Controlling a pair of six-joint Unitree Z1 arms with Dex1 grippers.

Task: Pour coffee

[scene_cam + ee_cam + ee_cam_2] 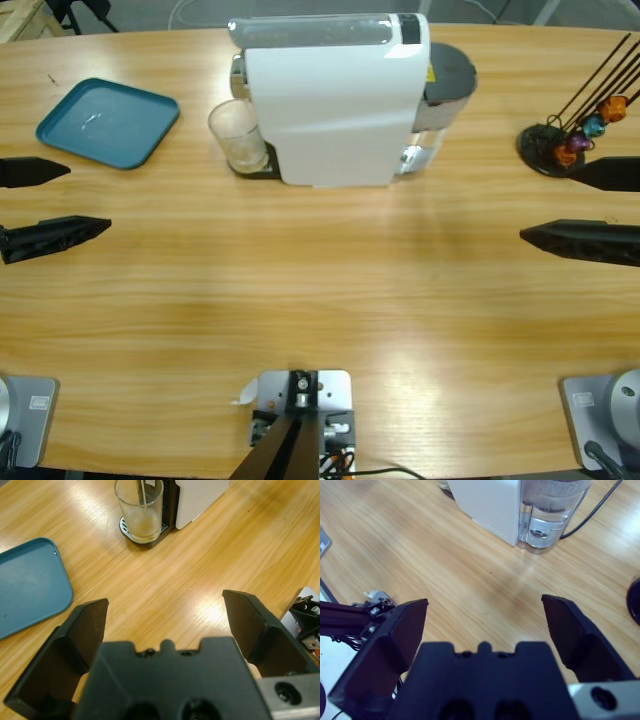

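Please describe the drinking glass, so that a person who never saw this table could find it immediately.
Look first for the large white coffee machine at the far middle of the wooden table. The clear drinking glass stands upright on the machine's small dark drip tray, on the side toward the teal tray. It is the only transparent cup there, with a shallow layer of pale yellowish coffee at its bottom.

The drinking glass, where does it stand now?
In the high view the glass stands on the drip tray at the left side of the white coffee machine, right of the blue tray.
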